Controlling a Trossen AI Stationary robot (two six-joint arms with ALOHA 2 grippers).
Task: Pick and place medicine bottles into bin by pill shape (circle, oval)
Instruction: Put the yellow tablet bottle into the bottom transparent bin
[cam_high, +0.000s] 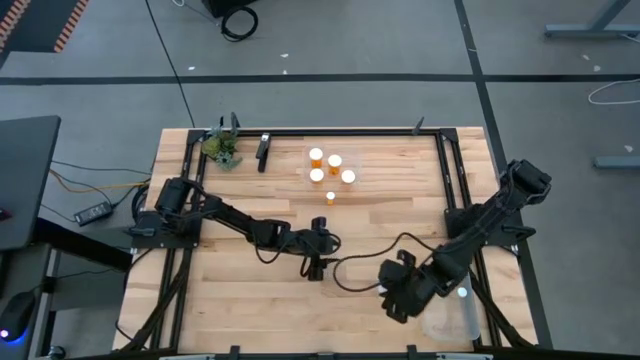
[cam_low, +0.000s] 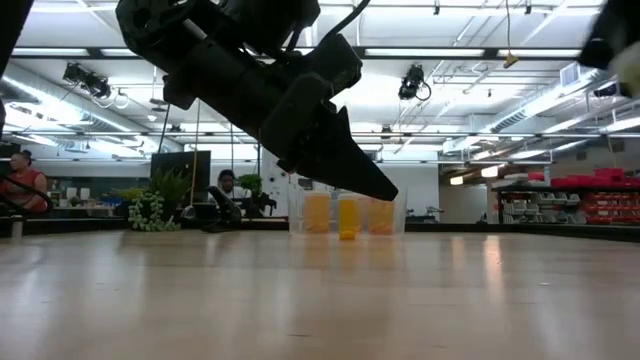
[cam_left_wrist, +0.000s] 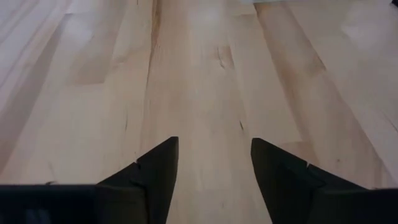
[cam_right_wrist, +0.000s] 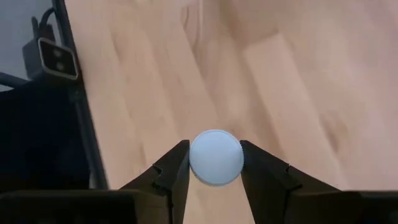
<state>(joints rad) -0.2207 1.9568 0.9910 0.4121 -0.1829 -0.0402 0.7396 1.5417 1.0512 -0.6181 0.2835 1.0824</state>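
Several orange medicine bottles with white caps stand together at the table's far middle, and a smaller one stands just nearer. In the low view they show behind a clear wall. My left gripper hangs open and empty over bare wood at the table's middle, fingers apart in the left wrist view. My right gripper is at the near right, shut on a medicine bottle of which only the round white cap shows. My right gripper pinches the bottle's white cap by its round rim between its two fingers, one on each side. The cap's top faces the wrist camera, so the bottle lies along the fingers. The cap hides the orange body and what lies under it.
A green leafy clump and a dark object sit at the far left. A clear container stands at the near right corner beside my right gripper. Dark frame rails run along the table's sides. Bare wood lies between the arms.
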